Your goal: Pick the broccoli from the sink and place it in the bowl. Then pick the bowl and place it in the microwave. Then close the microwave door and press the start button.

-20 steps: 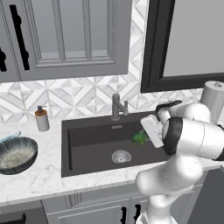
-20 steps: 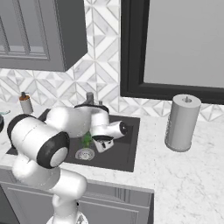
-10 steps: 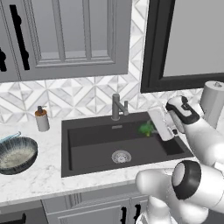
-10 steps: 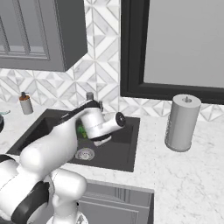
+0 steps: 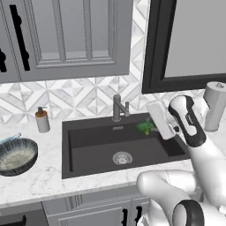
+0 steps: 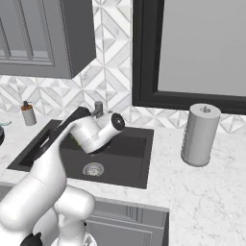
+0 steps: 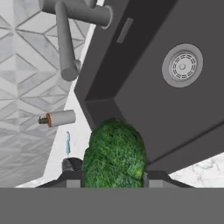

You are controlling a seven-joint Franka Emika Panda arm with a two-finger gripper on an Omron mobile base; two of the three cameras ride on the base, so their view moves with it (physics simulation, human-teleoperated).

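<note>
My gripper is shut on the broccoli, a bright green lumpy piece wedged between the two fingertips. In the left base view the broccoli hangs above the right rear part of the dark sink, just left of the white hand. The bowl, dark outside and speckled cream inside, rests on the counter well to the left of the sink. The microwave and its door are out of view.
A grey faucet stands at the sink's back edge, close to the held broccoli. The round drain sits mid-basin. A soap bottle stands left of the sink. A paper towel roll stands on the right counter.
The gripper has lifted the broccoli from low in the basin to above the sink's rear right, and the arm's upper links have swung right.
</note>
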